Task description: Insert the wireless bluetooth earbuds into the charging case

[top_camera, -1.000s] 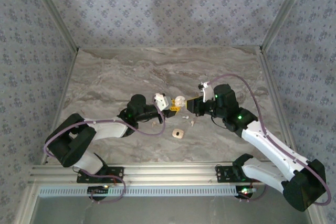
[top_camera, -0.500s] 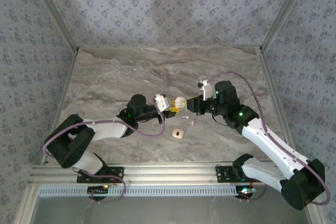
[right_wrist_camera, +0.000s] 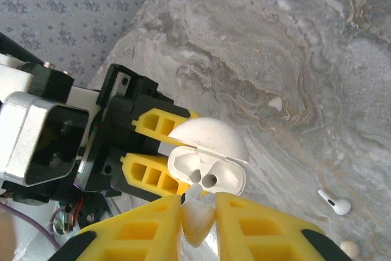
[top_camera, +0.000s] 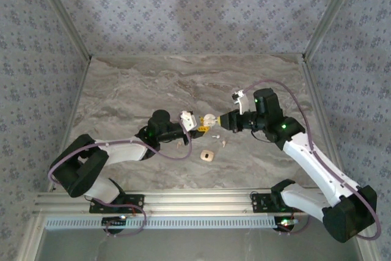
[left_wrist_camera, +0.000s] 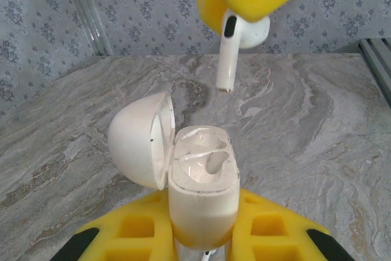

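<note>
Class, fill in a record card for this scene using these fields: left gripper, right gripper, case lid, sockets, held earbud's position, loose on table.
left gripper: shut on the charging case
right gripper: shut on one earbud, stem pointing at the case
case lid: open, swung to one side
sockets: both look empty
held earbud's position: just off the open case, a gap showing, not yet inserted
loose on table: a second earbud lying on the marble table
</note>
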`<action>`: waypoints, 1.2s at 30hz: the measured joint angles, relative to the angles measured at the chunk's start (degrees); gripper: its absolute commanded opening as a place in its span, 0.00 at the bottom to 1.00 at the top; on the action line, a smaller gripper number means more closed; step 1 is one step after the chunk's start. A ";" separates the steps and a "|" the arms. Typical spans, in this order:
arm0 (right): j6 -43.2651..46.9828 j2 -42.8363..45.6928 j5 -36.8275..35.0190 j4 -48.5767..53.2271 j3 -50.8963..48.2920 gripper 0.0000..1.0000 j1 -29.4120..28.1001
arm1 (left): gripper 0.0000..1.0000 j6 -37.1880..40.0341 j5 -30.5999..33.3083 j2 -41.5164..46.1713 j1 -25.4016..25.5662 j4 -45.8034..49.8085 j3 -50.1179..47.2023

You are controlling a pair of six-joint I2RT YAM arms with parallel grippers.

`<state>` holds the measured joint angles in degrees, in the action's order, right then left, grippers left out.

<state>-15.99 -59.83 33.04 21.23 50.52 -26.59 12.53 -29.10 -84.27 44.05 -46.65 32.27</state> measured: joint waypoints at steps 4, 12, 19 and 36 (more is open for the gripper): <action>0.63 -1.62 0.90 0.87 0.26 0.23 0.00 | 0.10 0.11 -0.02 0.28 0.00 0.26 0.00; 1.68 -3.41 1.99 1.31 1.62 0.23 0.48 | 0.10 0.50 -0.02 0.66 0.00 0.59 0.02; 2.21 -4.50 2.91 1.70 2.21 0.22 0.66 | 0.10 0.50 -0.02 0.83 0.00 0.63 0.02; 3.63 -6.73 4.48 3.61 3.28 0.22 0.70 | 0.10 0.52 -0.07 1.38 0.33 1.68 0.04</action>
<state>-12.36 -66.57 37.52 24.84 53.80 -25.89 13.06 -29.17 -82.89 44.38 -44.97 32.32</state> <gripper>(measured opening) 0.221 0.196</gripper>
